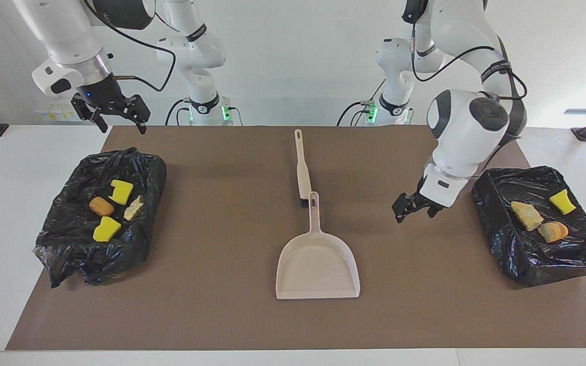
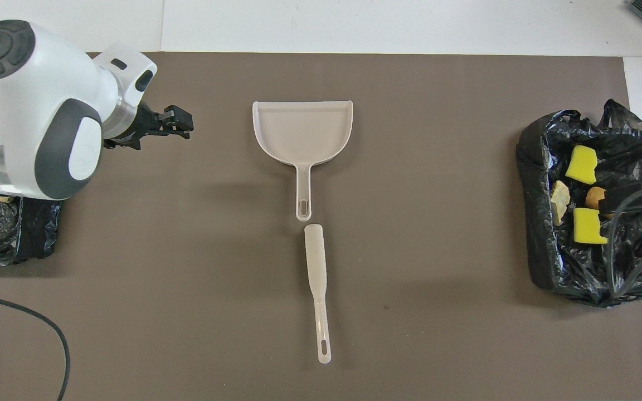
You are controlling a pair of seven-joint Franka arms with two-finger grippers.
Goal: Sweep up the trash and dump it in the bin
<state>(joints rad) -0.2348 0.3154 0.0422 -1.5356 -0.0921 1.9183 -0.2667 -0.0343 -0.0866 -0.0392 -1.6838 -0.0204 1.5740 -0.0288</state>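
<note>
Seen from across the table, from the right arm's end toward the left arm's:

Right gripper [image 1: 118, 118] up in the air, jaws spread and empty, over a black bag-lined bin [image 1: 69, 249]. In that bin, four bits of trash: a notched yellow sponge [image 1: 120, 191], a brown nugget [image 1: 101, 206], a pale foam lump [image 1: 134, 208] and a yellow wedge [image 1: 106, 229], lying close together.

At mid-mat [image 1: 211, 305], a beige brush [image 1: 301, 170] lying flat, handle end toward the robots, bristle end at the tip of the dustpan [image 1: 317, 267] handle. Dustpan flat on the mat, mouth pointing away from the robots, pan empty. Touched by neither gripper.

Toward the left arm's end, left gripper [image 1: 414, 208] held above bare mat between the dustpan and the second bin, jaws wide apart, nothing between them. In the overhead view, same gripper [image 2: 173, 121] beside the dustpan's pan, well clear of it.

Last, a second black bag-lined bin [image 1: 522, 264] holding three more bits: a beige foam lump [image 1: 526, 215], an orange-tinged lump [image 1: 553, 231] just beside it, and a yellow wedge [image 1: 562, 201] nearer the robots.
</note>
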